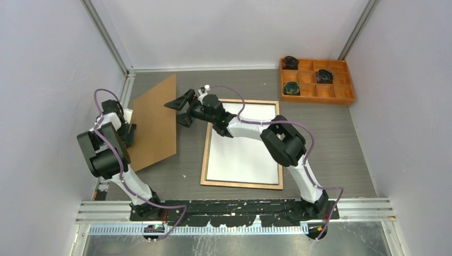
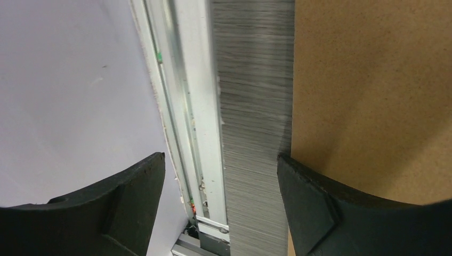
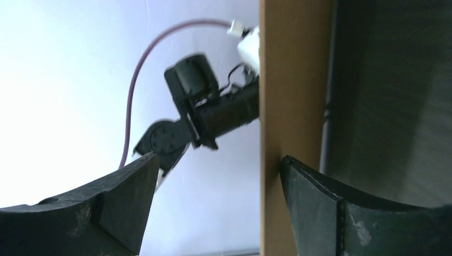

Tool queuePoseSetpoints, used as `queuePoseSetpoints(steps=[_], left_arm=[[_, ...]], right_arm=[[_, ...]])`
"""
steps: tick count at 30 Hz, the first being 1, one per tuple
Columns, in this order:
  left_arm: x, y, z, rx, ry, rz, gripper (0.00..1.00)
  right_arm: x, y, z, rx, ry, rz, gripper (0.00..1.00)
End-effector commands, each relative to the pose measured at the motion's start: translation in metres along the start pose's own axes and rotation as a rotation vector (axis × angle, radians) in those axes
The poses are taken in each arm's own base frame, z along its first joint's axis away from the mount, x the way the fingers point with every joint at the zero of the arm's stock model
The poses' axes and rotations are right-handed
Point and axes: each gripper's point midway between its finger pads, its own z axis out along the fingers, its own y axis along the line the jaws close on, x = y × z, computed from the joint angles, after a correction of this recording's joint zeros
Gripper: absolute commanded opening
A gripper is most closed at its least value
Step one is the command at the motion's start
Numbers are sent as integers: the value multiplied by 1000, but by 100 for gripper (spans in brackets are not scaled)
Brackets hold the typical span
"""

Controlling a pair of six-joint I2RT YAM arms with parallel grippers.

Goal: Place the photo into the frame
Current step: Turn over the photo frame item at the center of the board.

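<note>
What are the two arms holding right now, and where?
Nothing is gripped. The right gripper, open, straddles one edge of the brown board; the left gripper, open, sits at the opposite edge.

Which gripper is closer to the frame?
Right. The right gripper hangs just off the far left corner of the frame, at the right edge of the brown backing panel. The left gripper sits at that panel's opposite edge, the panel between it and the frame.

We see the left arm folded back, left hand [image 2: 219,160] splayed wide; right arm stretches across, right hand [image 3: 219,158] gaping.
</note>
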Motion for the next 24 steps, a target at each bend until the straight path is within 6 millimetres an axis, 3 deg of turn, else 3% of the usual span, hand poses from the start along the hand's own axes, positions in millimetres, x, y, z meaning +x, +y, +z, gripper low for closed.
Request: queuePoseSetpoints(steps=[1,9,15,18,21,24], left_arm=[[24,-73,1,281,59,8,81],[22,-70,-2,272,49,10,81],[12,-62,-13,266,15,20,88],[-5,-56,-35,270,-51,42,96],[-29,-60,-72,320,-151,80,100],[-48,-70,-114,418,-262,118,100]], right_arm=[[57,60,-14,-166,176,23,87],[56,60,-23,-136,155,-11,82],[45,45,-40,1,82,-113,61],[41,39,-44,80,58,-155,35],[39,39,-43,115,53,-158,12],[38,39,-39,135,48,-146,4]])
